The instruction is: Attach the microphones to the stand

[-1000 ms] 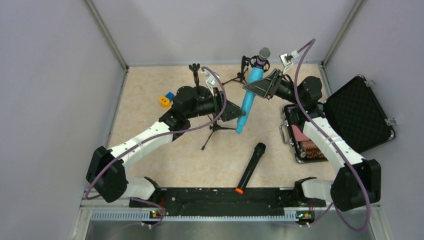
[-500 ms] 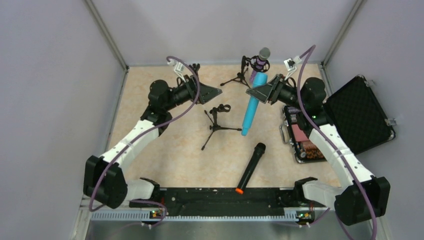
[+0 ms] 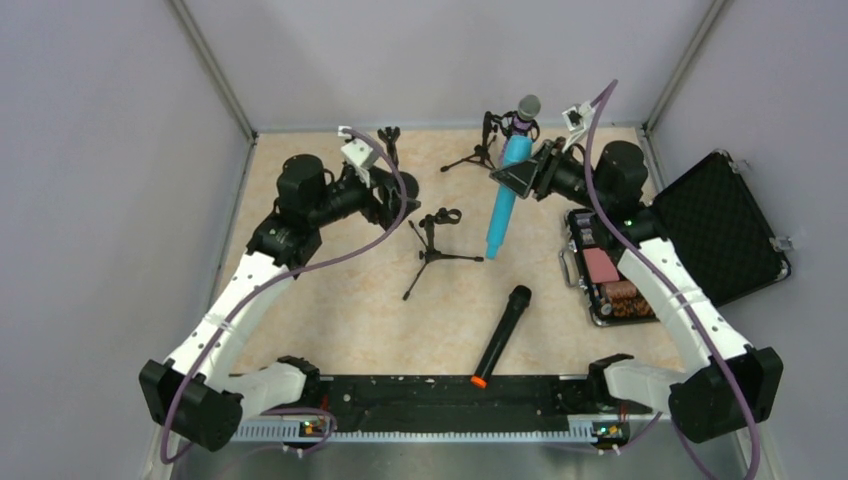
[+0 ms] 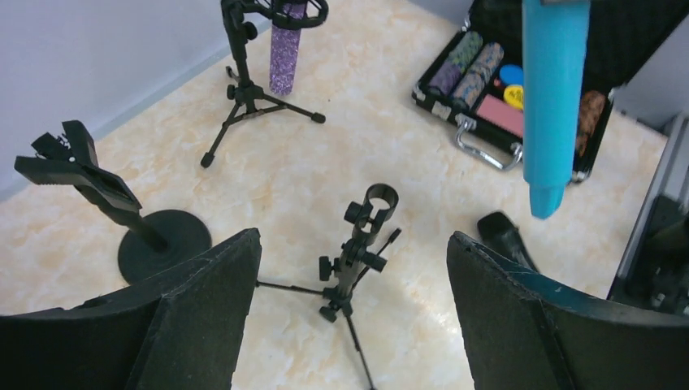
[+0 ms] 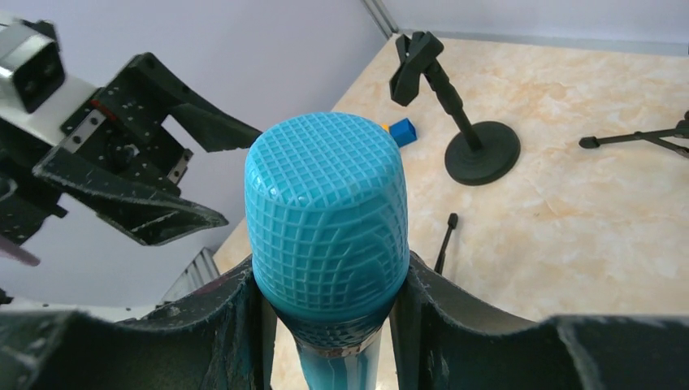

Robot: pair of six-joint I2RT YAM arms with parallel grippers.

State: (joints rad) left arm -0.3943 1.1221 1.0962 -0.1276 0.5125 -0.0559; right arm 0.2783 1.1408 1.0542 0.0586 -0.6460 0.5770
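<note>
The right gripper (image 3: 515, 177) is clamping its fingers on the light blue microphone (image 3: 500, 215) just under the mesh head and is holding it in the air, nearly upright, with the tail pointing down over the table (image 3: 340, 300). Close behind it at the back, the glittery purple microphone (image 3: 522, 118) is sitting in the clip of a tall tripod stand (image 4: 244, 89); in the top view the two overlap. The left gripper (image 4: 353, 238) is hovering with its fingers spread wide and nothing between them, facing a small tripod stand (image 3: 432, 240) whose clip is standing empty between the two arms. Just beside the left gripper, a round-base stand (image 4: 154, 240) with a clamp on top is standing near the back wall, and a small blue block (image 5: 400, 131) is lying beyond it. The black microphone (image 3: 500, 335) with the orange end is lying flat nearer the arm bases, well apart from both grippers. An open case (image 3: 700, 230) is lying at the right edge, beside the right arm.
</note>
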